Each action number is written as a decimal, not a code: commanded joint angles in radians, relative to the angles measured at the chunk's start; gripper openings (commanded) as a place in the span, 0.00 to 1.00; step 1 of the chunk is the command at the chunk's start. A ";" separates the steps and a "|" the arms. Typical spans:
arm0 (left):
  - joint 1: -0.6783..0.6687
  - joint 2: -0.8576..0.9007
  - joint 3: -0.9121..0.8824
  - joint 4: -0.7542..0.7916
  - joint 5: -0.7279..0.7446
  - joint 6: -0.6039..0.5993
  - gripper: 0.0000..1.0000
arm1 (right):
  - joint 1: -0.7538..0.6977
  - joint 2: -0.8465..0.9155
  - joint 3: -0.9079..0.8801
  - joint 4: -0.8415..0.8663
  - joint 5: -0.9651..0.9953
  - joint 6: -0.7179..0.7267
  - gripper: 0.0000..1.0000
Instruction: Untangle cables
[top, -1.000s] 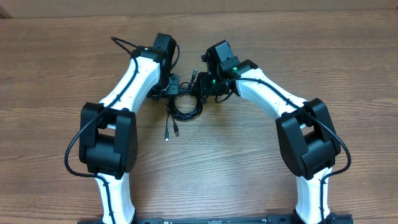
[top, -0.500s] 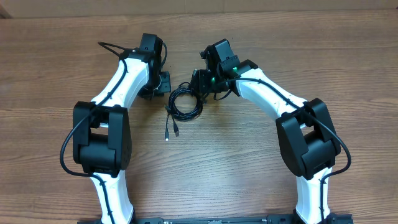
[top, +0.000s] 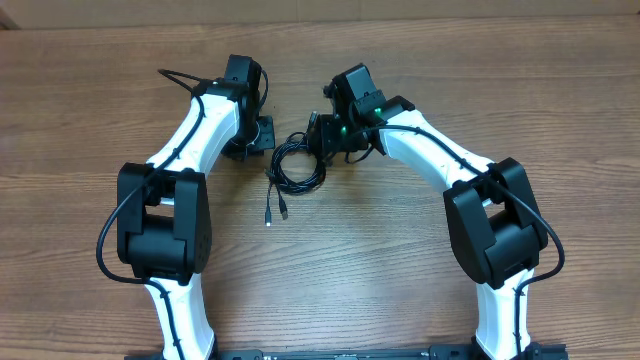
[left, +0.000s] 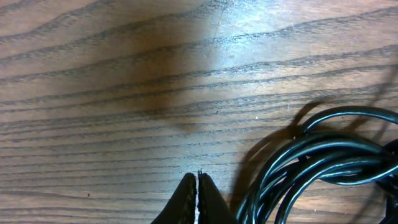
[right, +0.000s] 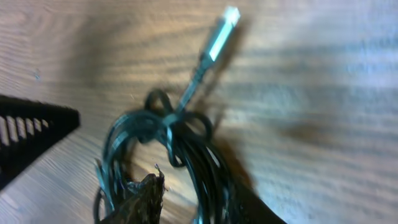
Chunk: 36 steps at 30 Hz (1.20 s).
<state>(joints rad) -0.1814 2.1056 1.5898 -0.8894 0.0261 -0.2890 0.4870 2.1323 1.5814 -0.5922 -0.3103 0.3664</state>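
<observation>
Two pincers are shown at the coiled cables (top: 298, 168) on the surface (top: 400, 285). The left pincer (left: 198, 198) is seen drawn back leftward from a second ago, closed on nothing just beside the coil. The right pincer (right: 199, 200) is held partly closed around several strands, so untangling is judged barely begun.

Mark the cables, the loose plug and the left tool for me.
cables (left: 336, 155), left wrist view, on the bundled loops.
plug (right: 221, 31), right wrist view, on its metal end.
left tool (left: 198, 182), left wrist view, at the closed fingertips.
</observation>
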 joint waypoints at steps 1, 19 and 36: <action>-0.001 0.000 -0.008 0.002 0.008 0.005 0.07 | 0.012 -0.021 -0.010 -0.048 0.003 0.005 0.34; 0.026 0.000 -0.018 -0.026 0.058 0.023 0.06 | 0.053 -0.021 -0.010 -0.074 0.190 0.004 0.45; 0.050 0.000 -0.018 -0.124 0.238 0.048 0.09 | 0.091 -0.021 -0.011 -0.087 0.043 0.004 0.47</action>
<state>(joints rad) -0.1310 2.1056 1.5768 -1.0107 0.2264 -0.2554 0.5644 2.1323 1.5795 -0.6819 -0.2050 0.3664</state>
